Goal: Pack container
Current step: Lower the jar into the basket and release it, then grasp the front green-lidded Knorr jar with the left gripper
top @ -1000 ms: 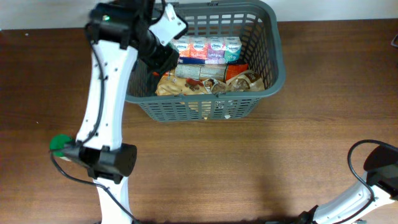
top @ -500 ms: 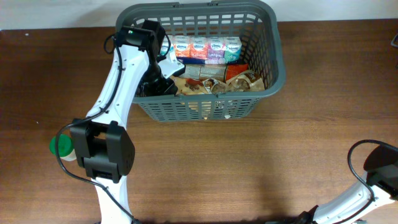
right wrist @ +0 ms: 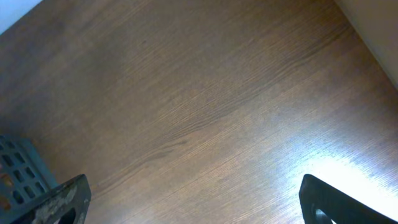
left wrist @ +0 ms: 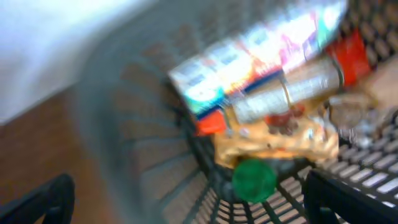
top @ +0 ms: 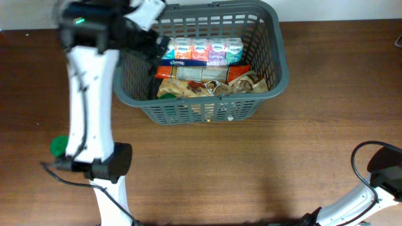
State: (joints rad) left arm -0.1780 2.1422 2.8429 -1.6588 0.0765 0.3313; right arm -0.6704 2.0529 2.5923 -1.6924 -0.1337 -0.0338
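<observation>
The dark grey basket (top: 276, 56) stands at the table's far centre. It holds a row of tissue packs (top: 204, 49), brown snack packets (top: 210, 85) and a green-lidded jar (top: 166, 95) in its front left corner. My left gripper (top: 152, 45) hangs above the basket's left end. In the blurred left wrist view it (left wrist: 186, 202) is open and empty, with the jar's green lid (left wrist: 254, 180) below on the basket floor (left wrist: 155, 162). My right gripper (right wrist: 193, 199) is open and empty over bare wood.
A second green-lidded jar (top: 58, 145) stands on the table at the left, beside my left arm's base. The right arm's base and cable (top: 377, 169) are at the front right corner. A basket corner (right wrist: 15, 165) shows in the right wrist view.
My left gripper dipped into the basket's left end, then rose and swung back left. A green-lidded jar now lies in the basket's front left corner. The right arm has not moved.
</observation>
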